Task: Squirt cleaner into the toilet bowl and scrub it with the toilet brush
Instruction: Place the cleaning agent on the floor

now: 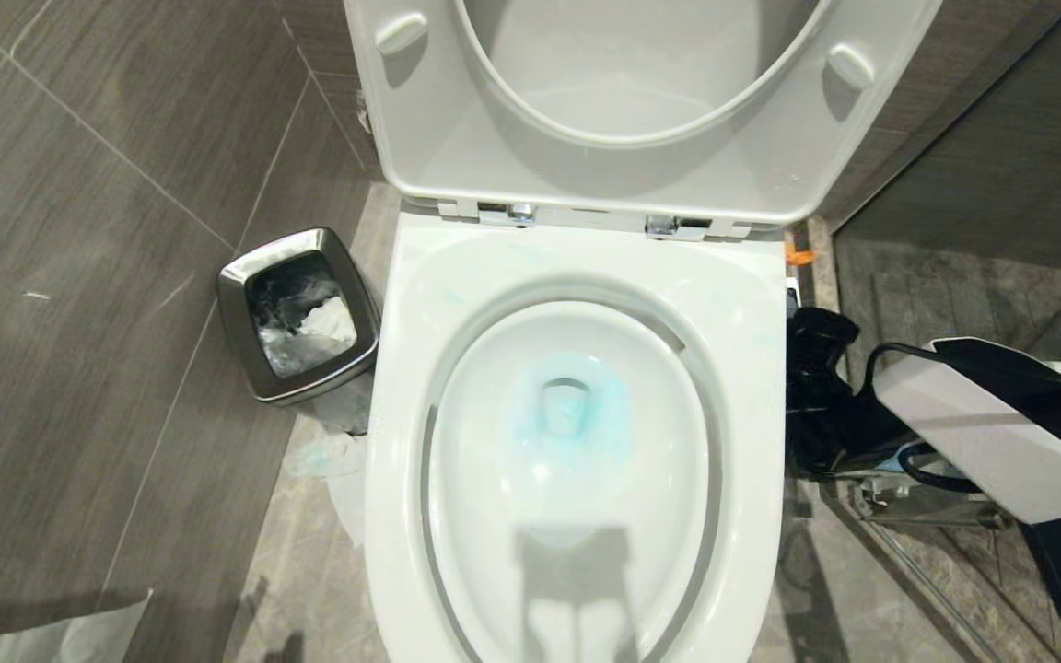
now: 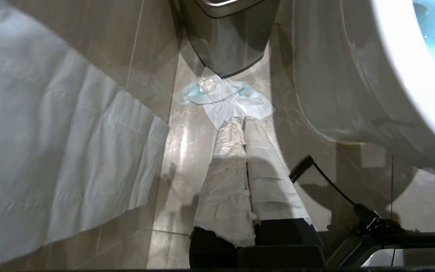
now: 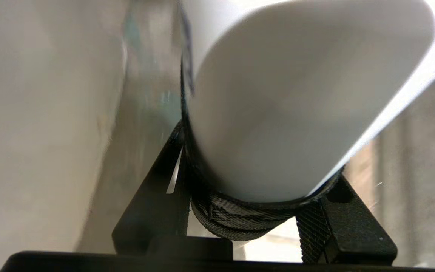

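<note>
Toilet bowl (image 1: 577,442) fills the middle of my head view, seat and lid raised, with a ring of blue cleaner around the drain at the bottom of the basin. On my left, a small steel waste bin (image 1: 298,313) stands on the floor just beside the bowl, lined with a bag and holding crumpled paper; a blue-stained tissue (image 2: 223,96) lies on the floor tiles at the bin's foot, between bin and bowl. A sheet of white paper (image 2: 51,151) hangs close on that side too. My left jaws (image 2: 240,124), wrapped in pale tape, are pressed together with nothing between them, hanging low over the floor near that tissue. My right jaws (image 3: 263,211) sit to the right of the bowl, clamped partway open around a wide white container (image 3: 278,105). I cannot see the toilet brush anywhere.
</note>
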{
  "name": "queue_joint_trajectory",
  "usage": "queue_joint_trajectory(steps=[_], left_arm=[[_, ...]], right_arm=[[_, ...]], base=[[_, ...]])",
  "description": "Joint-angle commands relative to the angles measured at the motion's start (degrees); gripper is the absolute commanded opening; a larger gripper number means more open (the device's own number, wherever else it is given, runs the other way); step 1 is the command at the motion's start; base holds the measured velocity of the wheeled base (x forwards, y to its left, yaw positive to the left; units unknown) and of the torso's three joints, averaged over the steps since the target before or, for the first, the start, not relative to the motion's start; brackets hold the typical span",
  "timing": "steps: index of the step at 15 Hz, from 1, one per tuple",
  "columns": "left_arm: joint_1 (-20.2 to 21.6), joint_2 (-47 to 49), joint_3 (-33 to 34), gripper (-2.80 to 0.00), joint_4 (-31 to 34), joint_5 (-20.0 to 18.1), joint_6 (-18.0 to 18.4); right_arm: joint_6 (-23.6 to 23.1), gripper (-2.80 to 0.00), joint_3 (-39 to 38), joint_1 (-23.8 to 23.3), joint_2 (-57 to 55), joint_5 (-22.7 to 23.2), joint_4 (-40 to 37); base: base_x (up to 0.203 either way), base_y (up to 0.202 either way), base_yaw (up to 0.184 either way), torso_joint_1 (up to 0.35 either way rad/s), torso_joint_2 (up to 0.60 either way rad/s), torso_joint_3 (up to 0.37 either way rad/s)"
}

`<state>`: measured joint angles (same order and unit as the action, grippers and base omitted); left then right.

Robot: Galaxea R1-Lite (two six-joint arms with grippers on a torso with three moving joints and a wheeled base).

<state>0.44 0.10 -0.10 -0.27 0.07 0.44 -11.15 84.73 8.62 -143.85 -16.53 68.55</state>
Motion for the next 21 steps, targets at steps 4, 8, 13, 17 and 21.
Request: queue_joint_trajectory(steps=[4,8,13,17,21], left_arm=[[0.0,0.0,0.1,-2.80,0.1,0.0,-0.3],[0.0,0.0,0.1,-2.80,0.0,0.0,-0.2],[0.0,0.0,0.1,-2.80,0.0,0.0,-0.1],[0.0,0.0,0.1,-2.80,0.0,0.0,-0.1],[0.1,0.0,0.0,-2.80,0.0,0.0,-0.1]], right_arm=[[0.0,-2.80,3.2,-1.4,-2.1,-0.2,0.6],[0.1,-2.80,9.0,-2.4,-5.3,-0.2,0.0],[0.2,-2.80,19.5,-2.3,-10.5,-0.2,-1.9],[0.1,-2.80,28.9,-1.8,-15.7,-0.3,-3.8],[0.1,-2.80,28.6,-0.1,-14.3,-0.7,-4.0]], base=[[0.000,0.000,0.000,0.002,0.00,-0.198],[0.000,0.000,0.000,0.000,0.00,-0.059],[0.000,0.000,0.000,0.000,0.00,0.000],[0.000,0.000,0.000,0.000,0.00,0.000],[0.000,0.000,0.000,0.000,0.00,0.000]])
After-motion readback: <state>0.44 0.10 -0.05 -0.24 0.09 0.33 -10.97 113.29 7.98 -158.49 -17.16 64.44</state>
